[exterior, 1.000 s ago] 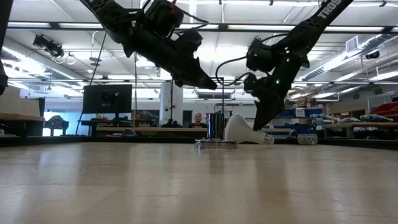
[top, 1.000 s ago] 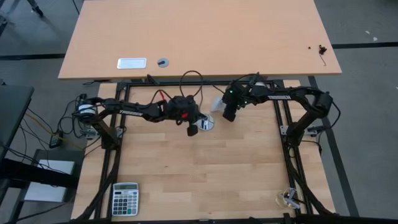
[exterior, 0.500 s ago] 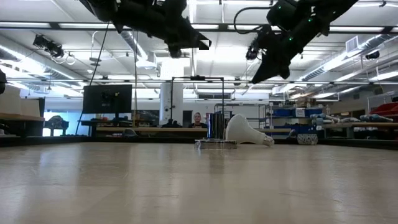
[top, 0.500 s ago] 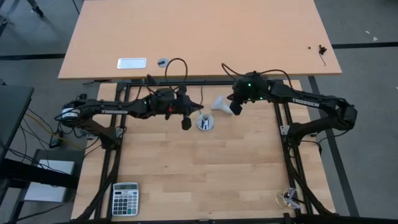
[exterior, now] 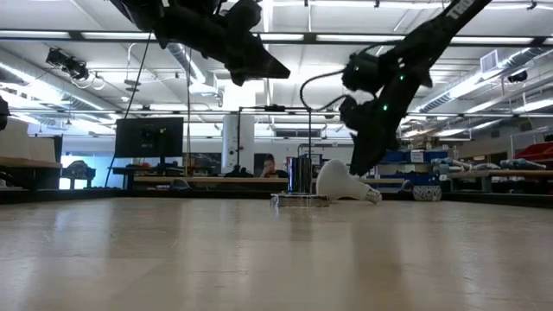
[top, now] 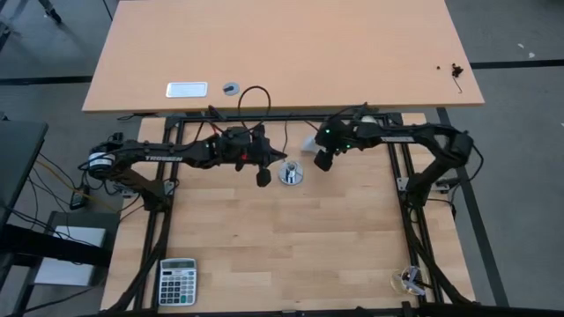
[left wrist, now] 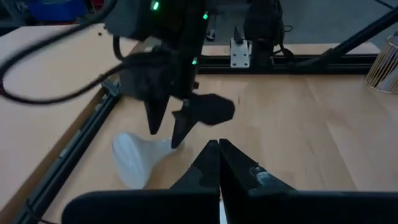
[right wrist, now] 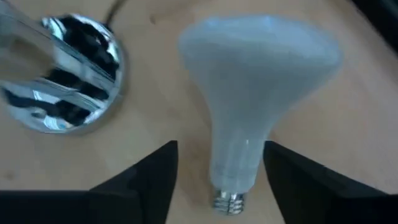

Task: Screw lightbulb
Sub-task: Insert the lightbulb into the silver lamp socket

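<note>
The white frosted lightbulb (right wrist: 252, 81) lies on its side on the wooden table, its dome and neck resting on the wood and its silvery screw base (right wrist: 228, 201) toward my right wrist. It also shows in the low view (exterior: 339, 183) and the high view (top: 307, 143). My right gripper (right wrist: 219, 150) is open and low over the bulb, one finger on each side of the neck, not touching it as far as I can see. The round silver socket base (top: 290, 173) stands beside the bulb. My left gripper (left wrist: 219, 146) is shut and empty, raised above the table left of the socket (exterior: 263, 67).
A thin black cord (top: 256, 97) loops from the socket toward the far edge. A calculator (top: 177, 282) lies at the near left and a wire object (top: 407, 280) at the near right. A second tabletop (top: 282, 53) stands beyond the far edge.
My right gripper rose up away from the bulb, then came back down over its neck, opening. My left gripper has gone up and a little toward the table's left edge, away from the socket. The bulb has stayed lying on its side.
</note>
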Robot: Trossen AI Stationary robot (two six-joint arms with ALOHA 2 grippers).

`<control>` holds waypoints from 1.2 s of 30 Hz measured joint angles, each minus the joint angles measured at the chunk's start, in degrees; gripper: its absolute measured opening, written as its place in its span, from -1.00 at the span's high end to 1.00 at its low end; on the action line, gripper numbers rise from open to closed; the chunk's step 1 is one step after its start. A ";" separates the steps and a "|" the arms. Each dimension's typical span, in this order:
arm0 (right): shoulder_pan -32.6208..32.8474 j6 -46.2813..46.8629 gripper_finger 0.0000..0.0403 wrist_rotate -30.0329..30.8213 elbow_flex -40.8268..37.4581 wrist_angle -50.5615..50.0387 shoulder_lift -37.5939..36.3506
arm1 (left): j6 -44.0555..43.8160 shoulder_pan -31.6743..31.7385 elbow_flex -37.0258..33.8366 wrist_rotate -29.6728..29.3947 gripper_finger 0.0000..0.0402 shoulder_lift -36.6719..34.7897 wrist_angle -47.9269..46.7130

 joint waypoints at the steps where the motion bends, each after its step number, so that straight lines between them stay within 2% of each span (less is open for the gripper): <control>1: -0.23 0.01 -0.28 0.03 0.00 1.17 1.05 | 0.00 0.00 0.00 0.00 1.00 0.00 -0.23; 6: -1.57 -0.01 -0.39 0.17 0.01 7.01 5.73 | 0.09 0.02 0.00 0.00 1.00 0.00 -0.93; 11: -2.40 -0.16 -0.33 0.17 0.00 12.72 9.80 | 0.11 0.04 0.00 -0.02 1.00 0.00 -0.93; 16: -2.73 0.31 -0.14 0.21 0.00 16.28 12.61 | 0.15 0.04 0.00 -0.02 1.00 0.00 -1.09; 20: -2.65 0.69 0.17 0.39 0.00 17.65 12.31 | 0.29 0.10 0.00 -0.09 1.00 0.00 -1.14; 23: -2.19 0.69 0.21 0.39 0.00 17.91 9.90 | 0.72 0.20 0.00 -1.61 1.00 0.02 -0.69; 27: -0.85 0.48 0.21 0.39 0.00 17.62 4.40 | 0.77 0.70 -0.06 -0.62 1.00 0.02 1.62; 30: 0.80 0.18 0.21 0.34 0.00 17.73 -1.39 | -0.38 0.89 -3.06 1.74 1.00 0.00 9.64; 36: 4.79 0.94 0.22 0.22 0.00 18.24 -13.34 | -7.60 1.27 -13.94 5.11 1.00 0.04 31.81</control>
